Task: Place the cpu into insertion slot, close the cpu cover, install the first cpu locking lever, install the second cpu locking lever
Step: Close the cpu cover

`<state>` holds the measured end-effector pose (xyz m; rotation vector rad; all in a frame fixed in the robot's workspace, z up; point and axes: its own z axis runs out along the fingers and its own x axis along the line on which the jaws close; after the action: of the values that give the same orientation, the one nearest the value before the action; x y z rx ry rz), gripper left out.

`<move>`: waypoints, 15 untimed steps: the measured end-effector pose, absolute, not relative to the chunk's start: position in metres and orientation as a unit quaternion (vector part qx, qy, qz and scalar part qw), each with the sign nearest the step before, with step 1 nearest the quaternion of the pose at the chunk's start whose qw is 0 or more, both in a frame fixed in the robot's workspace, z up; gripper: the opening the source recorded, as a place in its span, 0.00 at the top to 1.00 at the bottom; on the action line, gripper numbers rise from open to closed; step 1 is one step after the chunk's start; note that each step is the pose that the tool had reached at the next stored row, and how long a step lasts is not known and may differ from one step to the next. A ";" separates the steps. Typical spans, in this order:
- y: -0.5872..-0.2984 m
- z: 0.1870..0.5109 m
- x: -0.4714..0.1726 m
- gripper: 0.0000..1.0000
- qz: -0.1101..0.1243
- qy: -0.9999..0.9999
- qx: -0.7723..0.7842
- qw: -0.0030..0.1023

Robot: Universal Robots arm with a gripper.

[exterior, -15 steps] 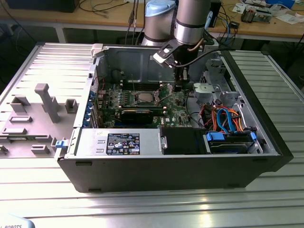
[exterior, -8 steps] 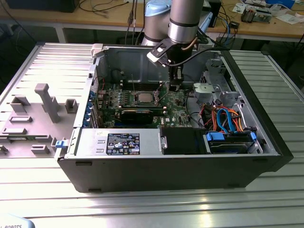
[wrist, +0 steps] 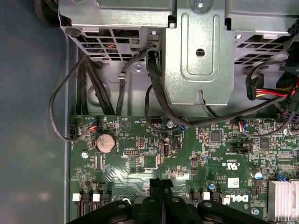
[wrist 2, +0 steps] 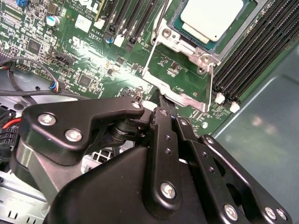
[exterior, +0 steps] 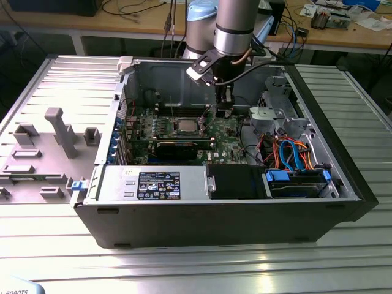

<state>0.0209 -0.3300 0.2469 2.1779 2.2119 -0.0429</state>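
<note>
cpu (wrist 2: 212, 18): silvery top, seated flat in insertion slot (wrist 2: 182, 88) | cpu cover (wrist 2: 233, 44): metal frame open, swung up away from it

1. This is a robotics or electronics lab.
2. An open computer case (exterior: 220, 220) lies on a ribbed aluminium table (exterior: 184, 263) beneath a robot arm (exterior: 236, 24).
3. Behind it runs a wooden workbench (exterior: 141, 27) strewn with cables (exterior: 131, 7) and small electronics (exterior: 331, 18).
4. Grey fixtures (exterior: 60, 131) stand on the exterior view's left.

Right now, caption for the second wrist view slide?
The gripper close by the insertion slot, the cpu seated in it.
</note>
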 end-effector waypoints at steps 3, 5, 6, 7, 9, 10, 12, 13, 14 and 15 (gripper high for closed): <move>-0.330 0.247 0.020 0.89 -0.014 0.712 0.701 0.019; -0.330 0.247 0.020 0.89 -0.014 0.712 0.701 0.019; -0.330 0.247 0.020 0.89 -0.014 0.712 0.701 0.019; -0.330 0.247 0.020 0.89 -0.014 0.712 0.701 0.019; -0.330 0.247 0.019 0.89 -0.014 0.712 0.701 0.019; -0.330 0.247 0.019 0.89 -0.014 0.712 0.701 0.019; -0.330 0.247 0.019 0.89 -0.014 0.712 0.701 0.019; -0.330 0.247 0.019 0.89 -0.014 0.712 0.701 0.019; -0.330 0.247 0.019 0.89 -0.014 0.712 0.701 0.019; -0.330 0.247 0.018 0.89 -0.014 0.712 0.701 0.019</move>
<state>0.0184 -0.3300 0.2469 2.1779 2.2119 -0.0429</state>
